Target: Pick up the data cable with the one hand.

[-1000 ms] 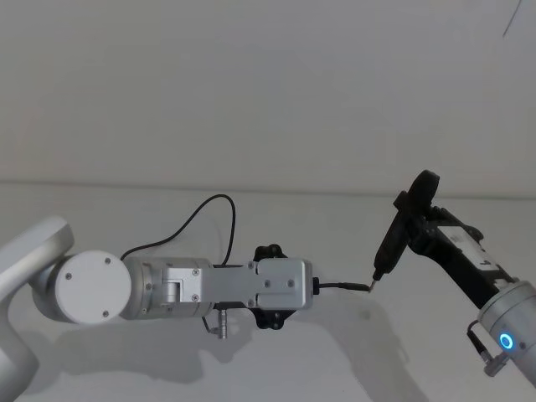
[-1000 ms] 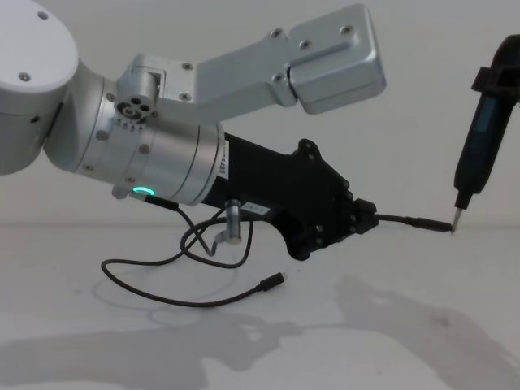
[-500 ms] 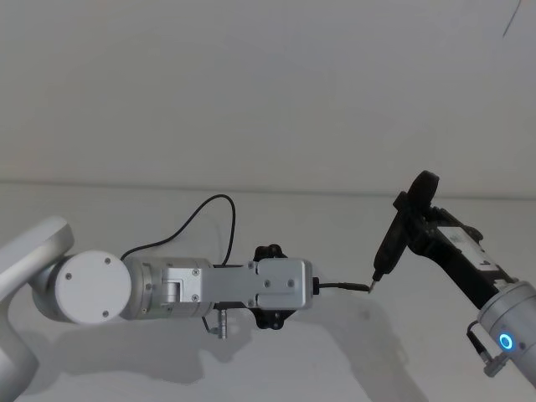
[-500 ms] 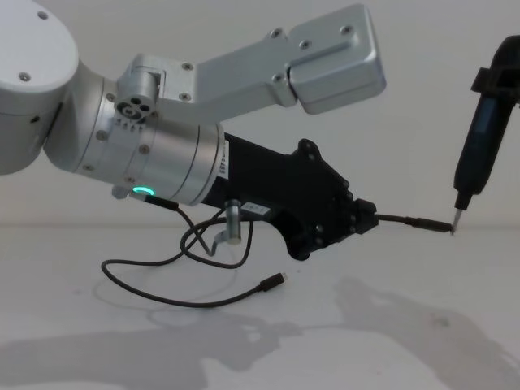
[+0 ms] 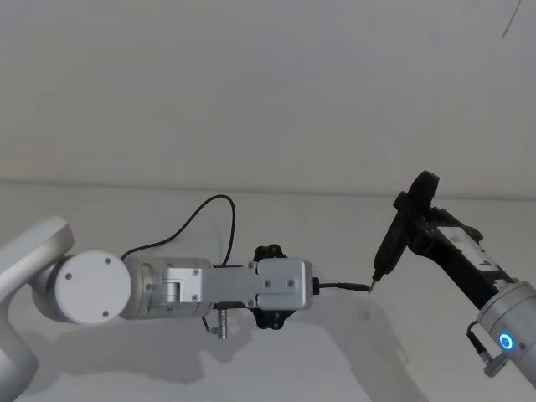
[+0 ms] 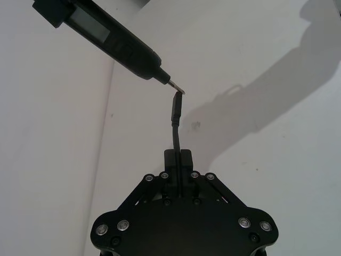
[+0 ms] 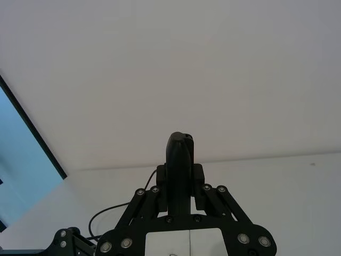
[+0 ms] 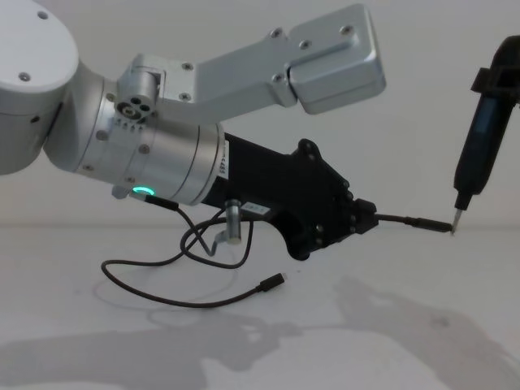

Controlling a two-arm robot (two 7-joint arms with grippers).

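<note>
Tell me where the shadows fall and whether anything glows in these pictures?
Chest view: soft grey shadows of the arms lie on the white table, and a green ring glows on the left wrist. Head view: a blue ring glows on the right arm. Left wrist view: a dark shadow stretches across the table beyond the data cable.

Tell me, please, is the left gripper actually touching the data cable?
Touching. In the left wrist view the left gripper has its fingers shut on the data cable, whose plug end sticks out beyond them.

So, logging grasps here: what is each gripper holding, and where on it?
The left gripper pinches the cable just behind one plug; the right gripper clamps the pen tool by its body.
</note>
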